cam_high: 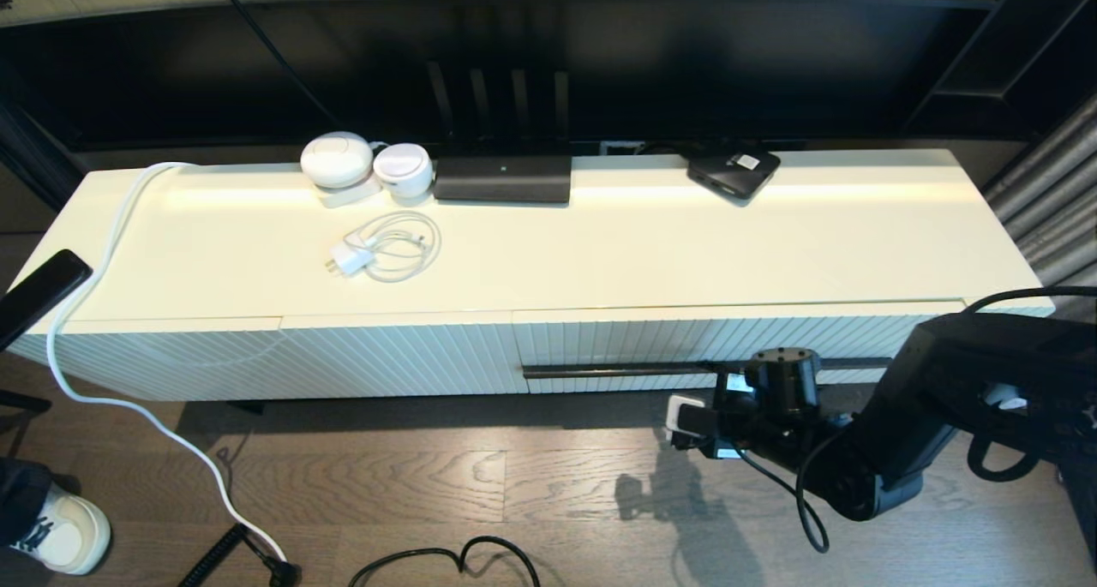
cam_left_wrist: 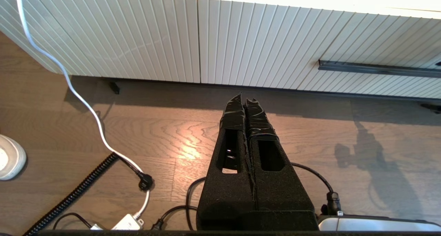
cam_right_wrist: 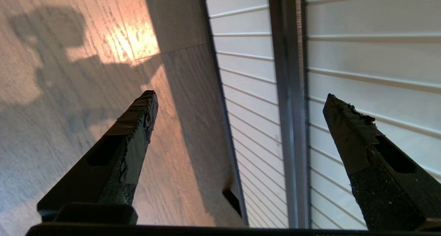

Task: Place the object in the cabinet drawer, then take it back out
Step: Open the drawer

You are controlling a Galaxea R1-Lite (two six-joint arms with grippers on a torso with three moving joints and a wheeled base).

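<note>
One closed drawer (cam_high: pixel 737 347), two white pods (cam_high: pixel 337 160)

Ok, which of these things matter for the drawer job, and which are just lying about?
Job: cabinet drawer, its bar handle, open right gripper before it. No umbrella in view.
Lying about: charger, black box, router; left gripper parked.

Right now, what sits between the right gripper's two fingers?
In the right wrist view, the drawer's black bar handle runs through the gap of the open right gripper, against the ribbed drawer front; nothing is gripped.
</note>
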